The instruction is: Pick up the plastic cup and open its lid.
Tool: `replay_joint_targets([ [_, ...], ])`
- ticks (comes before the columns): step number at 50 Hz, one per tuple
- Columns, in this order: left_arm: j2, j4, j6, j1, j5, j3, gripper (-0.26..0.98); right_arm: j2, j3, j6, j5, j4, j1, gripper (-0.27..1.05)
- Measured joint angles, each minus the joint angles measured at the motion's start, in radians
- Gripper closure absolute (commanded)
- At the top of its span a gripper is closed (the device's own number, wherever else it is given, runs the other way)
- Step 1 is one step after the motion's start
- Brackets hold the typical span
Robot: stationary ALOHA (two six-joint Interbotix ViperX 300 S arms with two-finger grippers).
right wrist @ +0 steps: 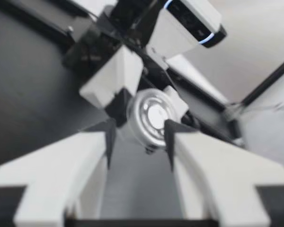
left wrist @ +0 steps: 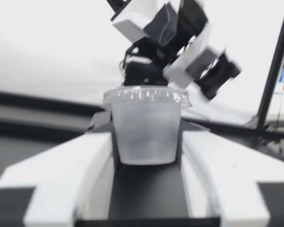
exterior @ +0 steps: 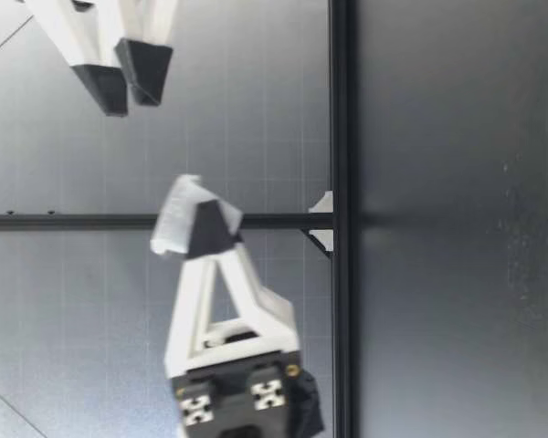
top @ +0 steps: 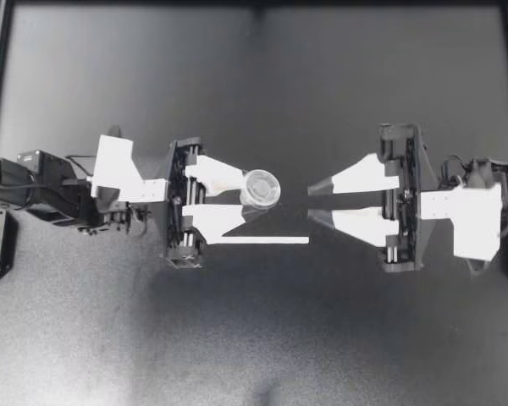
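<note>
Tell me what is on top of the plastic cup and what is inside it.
A clear lid sits closed on the plastic cup, held in my left gripper. Through the cloudy wall nothing shows inside; small contents cannot be ruled out.

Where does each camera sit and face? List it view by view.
Top: overhead, facing straight down at the black table; my left gripper holds the small clear plastic lidded cup, my right gripper faces it.
Low: table height, looking across; both grippers.
Left wrist: along its fingers, cup between them, right gripper ahead.
Right wrist: along its open fingers, facing the cup's lid.
Shared: both wrist views show the cup.
</note>
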Motion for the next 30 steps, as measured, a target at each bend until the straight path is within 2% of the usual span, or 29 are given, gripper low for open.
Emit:
replay_joint_targets([
  [17,-0.008,0.015,-0.008,-0.002,-0.012,-0.034,0.48,0.046,-0.026,-0.491,-0.025,0.072,0.0,0.29],
  [24,-0.005,0.015,-0.008,-0.002,-0.015,-0.043,0.48,0.091,-0.037,-0.606,-0.064,0.129,0.002,0.29],
  [30,-0.002,0.015,-0.008,-0.002,-0.015,-0.043,0.48,0.11,-0.04,-0.63,-0.1,0.16,0.0,0.29],
])
